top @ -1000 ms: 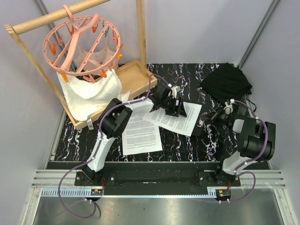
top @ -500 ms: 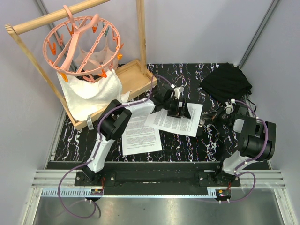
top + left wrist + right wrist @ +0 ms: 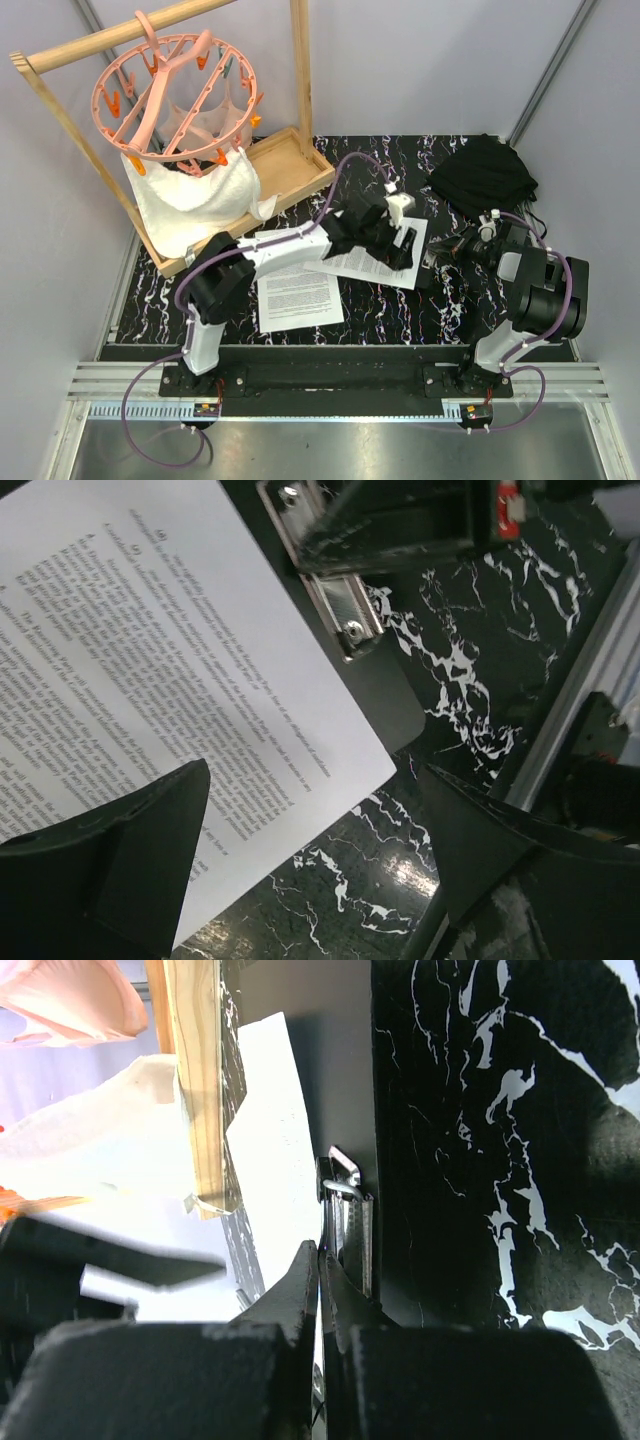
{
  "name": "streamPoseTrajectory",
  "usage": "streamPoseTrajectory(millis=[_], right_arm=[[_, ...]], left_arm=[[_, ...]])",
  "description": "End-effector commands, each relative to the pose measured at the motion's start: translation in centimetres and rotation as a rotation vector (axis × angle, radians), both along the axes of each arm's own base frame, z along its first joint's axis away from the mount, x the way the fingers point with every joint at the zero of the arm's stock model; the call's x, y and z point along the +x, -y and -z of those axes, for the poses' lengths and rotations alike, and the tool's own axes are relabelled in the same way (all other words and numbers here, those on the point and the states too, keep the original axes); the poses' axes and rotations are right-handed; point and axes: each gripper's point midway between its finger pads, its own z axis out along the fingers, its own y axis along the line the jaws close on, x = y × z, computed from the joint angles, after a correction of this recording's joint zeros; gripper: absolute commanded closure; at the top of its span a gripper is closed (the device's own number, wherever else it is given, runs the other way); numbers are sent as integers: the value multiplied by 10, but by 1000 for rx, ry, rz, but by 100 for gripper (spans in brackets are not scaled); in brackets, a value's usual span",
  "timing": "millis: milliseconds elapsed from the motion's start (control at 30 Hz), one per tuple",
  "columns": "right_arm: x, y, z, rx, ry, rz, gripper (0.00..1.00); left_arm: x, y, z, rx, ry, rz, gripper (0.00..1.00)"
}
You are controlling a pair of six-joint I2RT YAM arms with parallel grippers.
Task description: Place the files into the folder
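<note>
A printed white sheet (image 3: 355, 262) lies on the black folder (image 3: 388, 695), which is mostly covered by it. A second sheet (image 3: 300, 298) lies on the table to its left. My left gripper (image 3: 398, 243) is open and hovers over the first sheet's right end; in the left wrist view (image 3: 320, 855) its fingers straddle the sheet's corner (image 3: 200, 680). The silver clip (image 3: 340, 615) sits just past the sheet's edge. My right gripper (image 3: 447, 254) is shut on the clip's lever (image 3: 345, 1200), fingers pressed together (image 3: 322, 1260) beside the folder (image 3: 330, 1050).
A wooden rack with a tray (image 3: 290, 160) stands at the back left, holding a pink peg hanger (image 3: 180, 90) and a white cloth (image 3: 195, 200). A black fabric bundle (image 3: 485, 175) lies at the back right. The table is black marble.
My left arm has reached further right, its gripper now over the sheet's right end near the clip. The right gripper has stayed at the clip.
</note>
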Motion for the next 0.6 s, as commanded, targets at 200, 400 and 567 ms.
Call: streamPoseTrajectory(millis=[200,400,567], right_arm=[[10,-3,-23,38,80,-41,100],[9,-4,-26,38,87,-43,100],[9,-4,-26,39,89,-46,100]], left_arm=[[-21,-7,22,247,676,132,9],[-17,2,30,339,842,81,14],[-11,14,31,336,872,50,22]])
